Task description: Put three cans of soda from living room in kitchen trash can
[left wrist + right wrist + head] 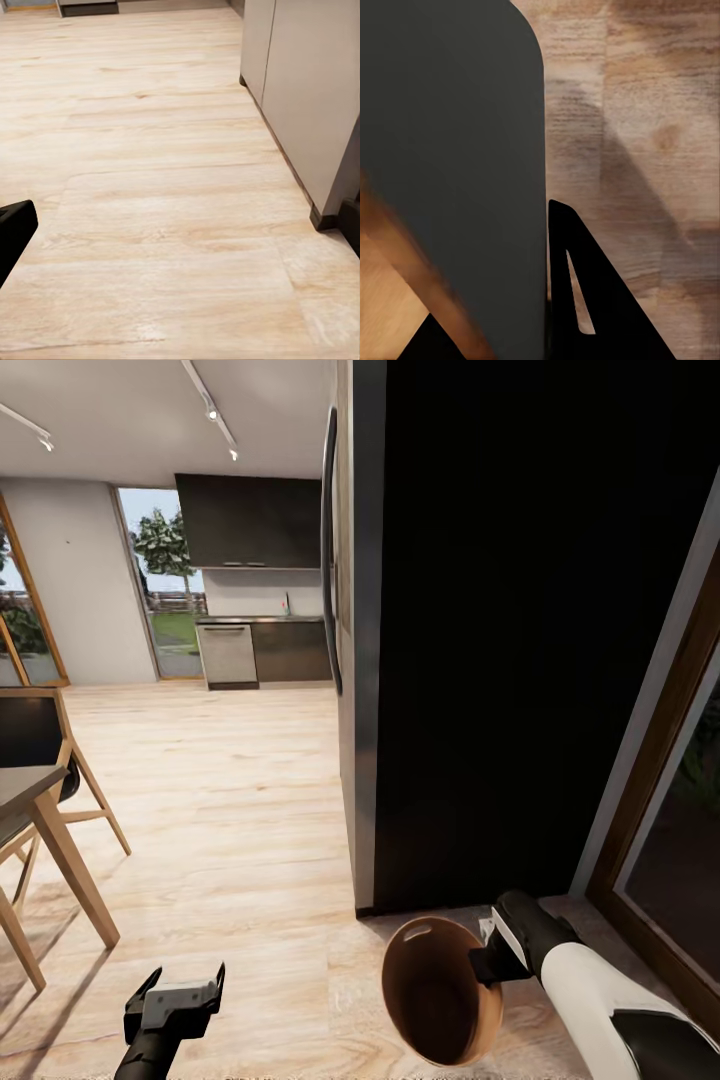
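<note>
The small round tapered bin, brown inside and pale outside (440, 990), is lifted off the pale wood plank floor (230, 830) and tipped so its open mouth faces the head camera. An oval handle cut-out shows near its rim. No drink can is seen inside the visible interior. The right gripper (487, 964) is at the bin's rim on the robot's right side, black fingers clamped on the wall. In the right wrist view a broad dark grey panel (450, 165) and the brown inner surface (382, 300) sit directly against the black finger (585, 300), consistent with a pinch on the rim. The tilt follows from a one-sided hold: the bin hangs from a single edge.

The left gripper (172, 1000) hovers low over the floor, its fingers spread apart and empty, evidently kept free.

Just beyond the bin stands a tall black cabinet block (520, 630); a wood-framed glass door (670, 810) lies to its right. A wooden table and chairs (40, 810) stand at the left. Far off are dark kitchen cabinets (250, 520) and a steel dishwasher front (227, 655).

Judgement: the bin is being carried, probably to bring it to the cans.
</note>
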Available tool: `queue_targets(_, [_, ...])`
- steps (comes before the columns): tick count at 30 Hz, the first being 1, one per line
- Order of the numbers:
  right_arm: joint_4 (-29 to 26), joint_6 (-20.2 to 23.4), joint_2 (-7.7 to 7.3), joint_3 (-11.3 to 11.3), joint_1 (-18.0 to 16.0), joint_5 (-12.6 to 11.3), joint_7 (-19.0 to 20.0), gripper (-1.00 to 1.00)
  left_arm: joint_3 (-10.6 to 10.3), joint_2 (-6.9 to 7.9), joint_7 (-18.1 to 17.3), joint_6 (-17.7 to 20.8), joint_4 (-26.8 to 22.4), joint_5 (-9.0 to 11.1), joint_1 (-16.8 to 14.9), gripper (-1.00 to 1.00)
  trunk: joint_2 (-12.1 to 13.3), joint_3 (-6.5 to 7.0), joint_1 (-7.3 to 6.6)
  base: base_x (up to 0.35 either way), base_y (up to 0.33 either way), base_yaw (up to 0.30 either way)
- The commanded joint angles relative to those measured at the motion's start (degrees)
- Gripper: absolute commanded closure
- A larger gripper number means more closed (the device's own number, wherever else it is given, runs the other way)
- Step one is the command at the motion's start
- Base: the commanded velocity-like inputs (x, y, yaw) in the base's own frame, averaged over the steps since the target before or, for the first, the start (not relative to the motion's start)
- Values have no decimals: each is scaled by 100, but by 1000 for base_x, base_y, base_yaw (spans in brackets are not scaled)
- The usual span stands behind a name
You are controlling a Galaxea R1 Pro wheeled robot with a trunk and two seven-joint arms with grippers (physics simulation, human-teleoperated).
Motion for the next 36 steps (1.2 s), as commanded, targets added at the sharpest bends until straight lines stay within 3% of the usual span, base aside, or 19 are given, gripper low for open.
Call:
queue_targets(1, [-16,9,2,-25,12,-118,31,100,0,1,2,1,3,0,-1,-100,-42,-17,22,0,0,0])
queue_targets(10, [-36,9,4,-25,40,-117,25,100,0,2,6,1,7,1,-2,-100,-403,-179,220,0,0,0])
queue_targets(20, [-38,8,7,-23,48,-117,10,100,0,2,14,-11,-8,-3,-2,-100,-403,-179,220,0,0,0])
queue_targets(36, [-33,8,12,-16,55,-117,-20,100,0,1,6,25,-13,-8,-2,-100,239,108,-132,0,0,0])
